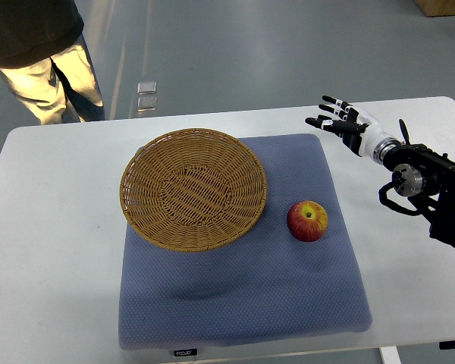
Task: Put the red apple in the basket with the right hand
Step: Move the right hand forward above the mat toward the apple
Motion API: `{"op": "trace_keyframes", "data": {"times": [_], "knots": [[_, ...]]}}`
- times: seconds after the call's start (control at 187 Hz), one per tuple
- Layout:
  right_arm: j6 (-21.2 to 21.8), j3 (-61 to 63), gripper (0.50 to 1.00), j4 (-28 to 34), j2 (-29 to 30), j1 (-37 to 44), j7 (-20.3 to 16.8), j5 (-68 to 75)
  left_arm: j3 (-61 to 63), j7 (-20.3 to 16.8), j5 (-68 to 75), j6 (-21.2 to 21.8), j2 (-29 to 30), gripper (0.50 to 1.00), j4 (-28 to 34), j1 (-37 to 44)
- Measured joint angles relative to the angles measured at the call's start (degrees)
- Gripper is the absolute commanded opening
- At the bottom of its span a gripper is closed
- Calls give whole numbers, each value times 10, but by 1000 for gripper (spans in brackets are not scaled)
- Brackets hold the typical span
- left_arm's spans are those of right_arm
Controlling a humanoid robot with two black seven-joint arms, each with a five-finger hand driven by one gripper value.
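Blue matting (243, 303) is spread over the white bench (53, 250). On it, the red apple (307, 221) is seen just right of the wicker basket (193, 188). Beyond the apple, the right hand (341, 121) is held empty, fingers spread.

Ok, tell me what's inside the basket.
Nothing shows inside the wicker basket; its woven bottom is bare. The red apple lies outside it on the blue mat. Whatever is beneath the basket is hidden.
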Motion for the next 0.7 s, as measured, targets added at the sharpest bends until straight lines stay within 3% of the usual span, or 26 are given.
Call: {"op": "trace_keyframes", "data": {"times": [0.45,0.701], "knots": [[4,-7,924,2,-7,3,0,-2,-1,0,-1,1,0,1000,0,0],[88,-9,921,5,-26,15,0,-64,0,0,0,1,0,1000,-1,0]]}}
